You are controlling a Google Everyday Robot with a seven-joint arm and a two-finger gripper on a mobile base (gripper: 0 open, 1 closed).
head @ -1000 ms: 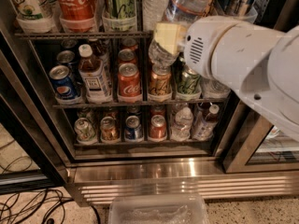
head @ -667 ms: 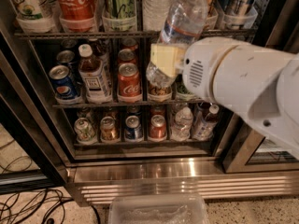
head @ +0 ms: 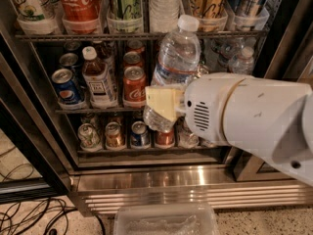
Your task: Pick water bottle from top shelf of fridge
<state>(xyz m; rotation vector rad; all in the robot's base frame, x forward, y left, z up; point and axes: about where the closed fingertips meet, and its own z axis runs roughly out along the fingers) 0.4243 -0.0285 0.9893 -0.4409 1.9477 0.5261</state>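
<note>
My gripper (head: 160,107) is shut on the water bottle (head: 177,58), a clear ribbed bottle with a white cap and a thin blue and red label band. A cream finger pad (head: 161,101) presses its lower part; the other finger is hidden behind it. The bottle leans to the right and hangs in front of the middle shelf cans, its cap just above the top shelf (head: 88,36) rail. The white arm housing (head: 244,114) fills the right side. The fridge (head: 195,180) stands open, with drinks on three wire racks.
The top shelf holds tall cans in clear tubs and another clear bottle (head: 164,4). The middle rack holds soda cans and an amber tea bottle (head: 98,80). Short cans sit on the bottom rack. A clear plastic tray (head: 166,222) and cables (head: 29,217) lie on the floor.
The gripper has moved down and a little left with the water bottle in it. The bottle's cap, earlier up by the top shelf, now sits just above the shelf rail.
</note>
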